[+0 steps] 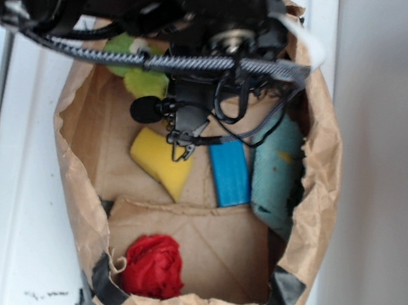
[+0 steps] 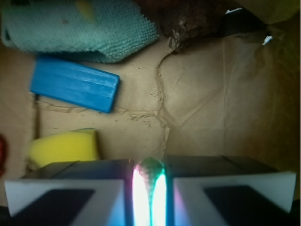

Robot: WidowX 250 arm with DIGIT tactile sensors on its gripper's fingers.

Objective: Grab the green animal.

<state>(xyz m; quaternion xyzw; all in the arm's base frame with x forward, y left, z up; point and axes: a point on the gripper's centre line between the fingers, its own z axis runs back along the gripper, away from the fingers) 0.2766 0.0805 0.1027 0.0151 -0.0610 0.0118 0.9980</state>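
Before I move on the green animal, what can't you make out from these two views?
- green animal, exterior view: mostly hidden behind the arm and cable.
- green animal, wrist view: not identifiable.
- gripper, wrist view: glare between the pads.
- gripper, exterior view: fingertips hidden under the arm and cable.

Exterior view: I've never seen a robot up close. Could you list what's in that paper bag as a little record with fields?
container: brown paper bag, open
green animal: at the bag's top end in the picture, partly hidden by the arm
fingers: over the bag floor by the yellow sponge; shut
middle: blue block, teal cloth
bottom end: red crumpled object
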